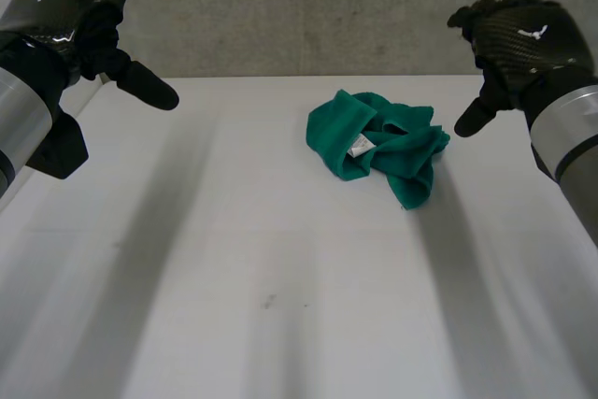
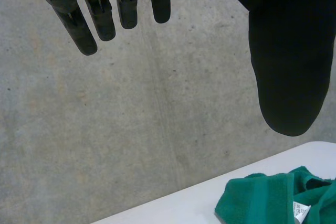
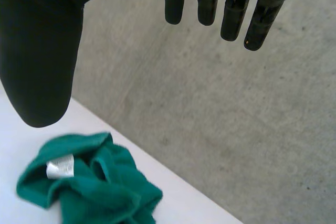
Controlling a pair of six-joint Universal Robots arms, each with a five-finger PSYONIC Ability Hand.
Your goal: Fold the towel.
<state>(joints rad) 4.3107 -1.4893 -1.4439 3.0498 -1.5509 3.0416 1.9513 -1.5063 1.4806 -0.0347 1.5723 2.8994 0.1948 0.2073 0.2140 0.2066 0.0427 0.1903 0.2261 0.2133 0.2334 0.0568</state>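
Note:
A green towel (image 1: pixel 378 144) lies crumpled in a heap on the white table (image 1: pixel 234 259), right of centre near the far edge, with a small white label (image 1: pixel 360 146) showing. My left hand (image 1: pixel 70 7) hovers high at the far left, open, fingers straight, holding nothing. My right hand (image 1: pixel 519 39) hangs above the table just right of the towel, open and empty as well. In the left wrist view the towel (image 2: pixel 273 200) lies well beyond the thumb (image 2: pixel 289 61). In the right wrist view the towel (image 3: pixel 84 182) lies below the thumb (image 3: pixel 42 51), apart from it.
A grey concrete floor shows beyond the table's far edge. Bare white tabletop stretches in front of and left of the towel.

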